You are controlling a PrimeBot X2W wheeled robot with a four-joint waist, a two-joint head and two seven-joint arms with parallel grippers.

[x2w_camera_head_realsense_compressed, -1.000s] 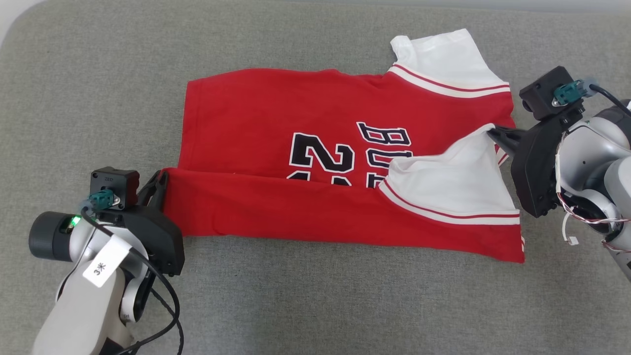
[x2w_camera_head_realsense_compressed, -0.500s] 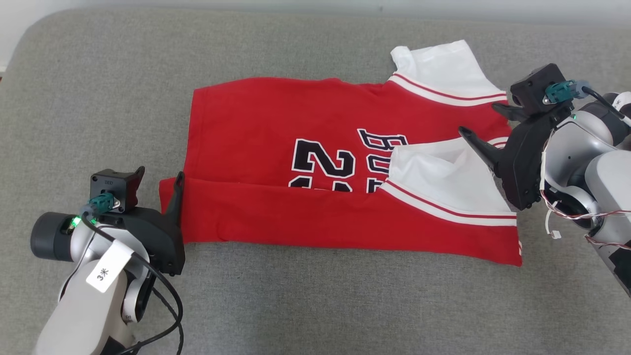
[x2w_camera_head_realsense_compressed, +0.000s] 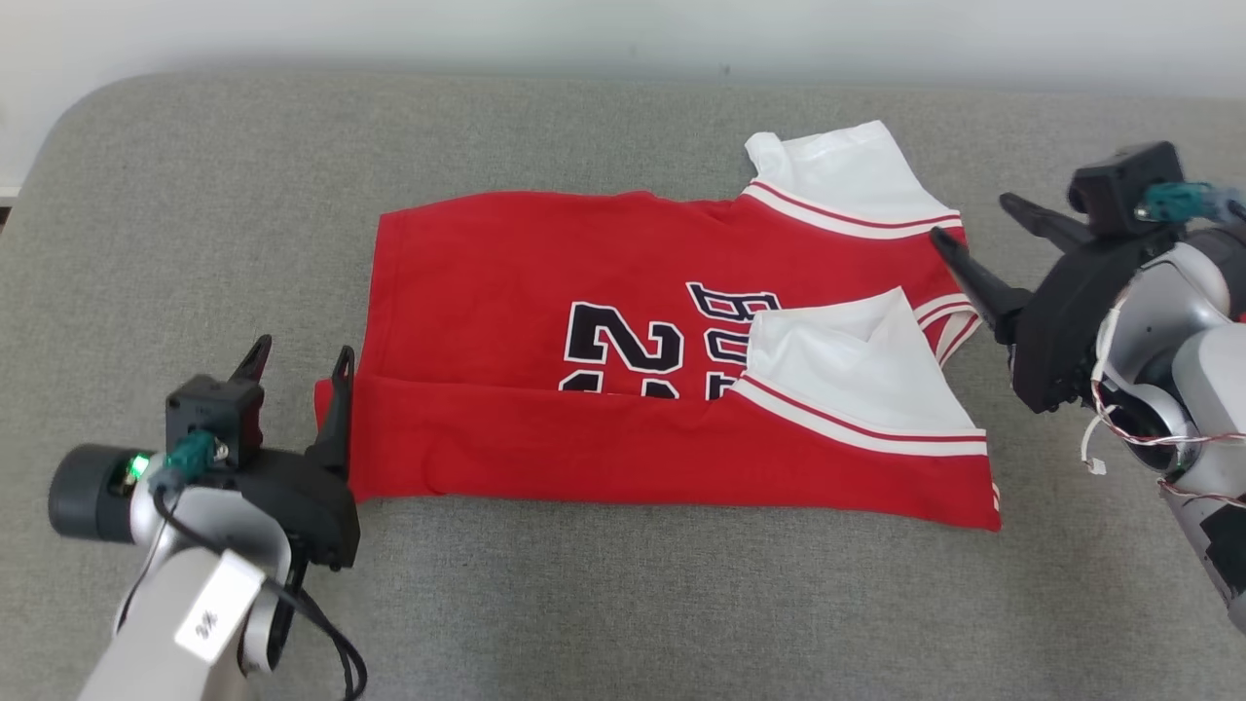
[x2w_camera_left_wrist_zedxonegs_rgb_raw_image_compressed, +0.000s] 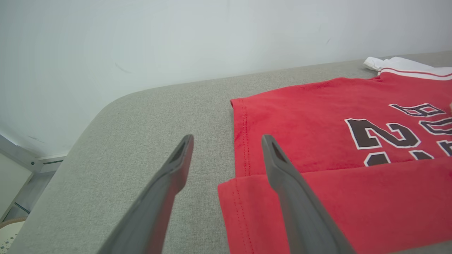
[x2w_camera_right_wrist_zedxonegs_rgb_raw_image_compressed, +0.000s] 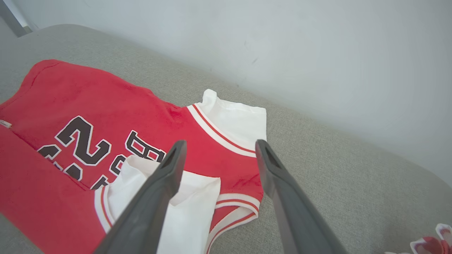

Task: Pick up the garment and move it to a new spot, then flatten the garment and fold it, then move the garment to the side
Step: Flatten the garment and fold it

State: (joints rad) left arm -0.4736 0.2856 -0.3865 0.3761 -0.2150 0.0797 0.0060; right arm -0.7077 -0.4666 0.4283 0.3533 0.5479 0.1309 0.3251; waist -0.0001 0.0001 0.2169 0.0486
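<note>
Garment (x2w_camera_head_realsense_compressed: 545,292) half-folded on grey cushion (x2w_camera_head_realsense_compressed: 623,604) (wall (x2w_camera_head_realsense_compressed: 584,29) behind), L gripper (x2w_camera_head_realsense_compressed: 300,352) & R gripper (x2w_camera_head_realsense_compressed: 973,218) both spread apart, empty.

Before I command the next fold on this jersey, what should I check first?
1. The left gripper is open and empty: ok.
2. The right gripper is open and empty: ok.
3. The near flap of the red jersey lies over the front: ok.
4. The near white sleeve lies flat: not ok, it is rumpled.
5. The far white sleeve is folded in: not ok, it sticks out on the grey cushion.
6. The left gripper is clear of the hem: cannot tell, one finger overlaps it.
</note>
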